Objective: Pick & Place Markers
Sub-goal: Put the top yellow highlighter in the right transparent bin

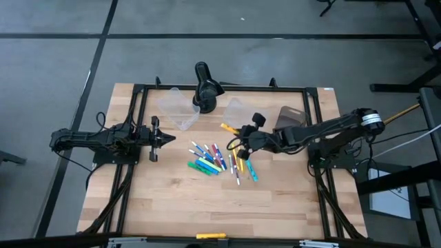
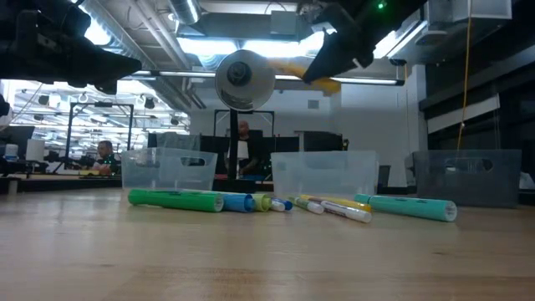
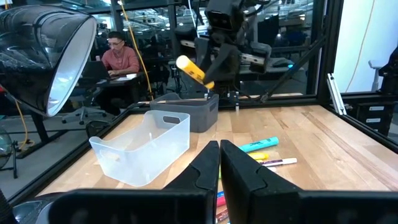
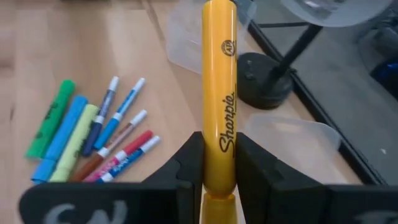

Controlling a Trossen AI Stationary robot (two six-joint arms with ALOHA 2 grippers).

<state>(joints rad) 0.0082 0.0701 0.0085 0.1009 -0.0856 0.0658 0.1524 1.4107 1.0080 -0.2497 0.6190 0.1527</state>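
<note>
Wooden tabletop (image 1: 172,200) under you, busy workshop behind it. Your right gripper's (image 4: 219,180) fingers are pinching a yellow marker (image 4: 219,93) between them, lifted clear of the wood and poking out past the tips toward the clear tub (image 1: 240,110) on the far side. Your left gripper (image 3: 220,163) has its fingers pressed together on nothing, hovering at the left of the table, well apart from the action. Between the two arms, the rest of the markers (image 1: 210,160) lie scattered flat on the wood: green, blue, yellow, red. A second clear tub (image 1: 178,109) and a black lamp (image 1: 205,88) sit at the far edge.
</note>
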